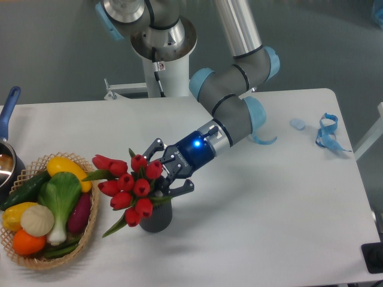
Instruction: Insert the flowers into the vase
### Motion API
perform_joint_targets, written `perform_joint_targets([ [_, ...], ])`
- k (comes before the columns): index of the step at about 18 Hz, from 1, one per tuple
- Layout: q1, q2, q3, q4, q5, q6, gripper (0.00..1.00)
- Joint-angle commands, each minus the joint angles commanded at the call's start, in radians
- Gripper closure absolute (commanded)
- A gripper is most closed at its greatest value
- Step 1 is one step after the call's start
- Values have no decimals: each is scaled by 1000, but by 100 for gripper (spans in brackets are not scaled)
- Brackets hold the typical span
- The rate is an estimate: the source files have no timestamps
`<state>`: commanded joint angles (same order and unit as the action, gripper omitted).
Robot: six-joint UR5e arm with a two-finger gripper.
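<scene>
Spanning the scene, the white worktop [269,209] carries a woven basket [90,230] of vegetables at its left edge. Beside that, the flowers [131,188] stand leaning left in the dark vase [158,220], and the pincer [169,169] sits spread just behind the buds, gripping nothing.
</scene>
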<state>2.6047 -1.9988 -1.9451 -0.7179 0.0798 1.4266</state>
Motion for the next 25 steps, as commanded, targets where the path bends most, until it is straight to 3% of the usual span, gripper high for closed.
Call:
perform_joint_targets([
  [2, 3, 2, -2, 0, 2, 3, 7],
  [5, 12, 14, -6, 0, 5, 8, 1],
  [11, 60, 118, -8, 0, 196, 6, 0],
  [15, 161, 231, 3, 0, 412, 14, 0],
  [16, 234, 288, 9, 0, 552, 38, 0],
  [22, 395, 419, 80, -15, 673, 23, 0],
  [25, 411, 452, 109, -57, 805, 41, 0],
])
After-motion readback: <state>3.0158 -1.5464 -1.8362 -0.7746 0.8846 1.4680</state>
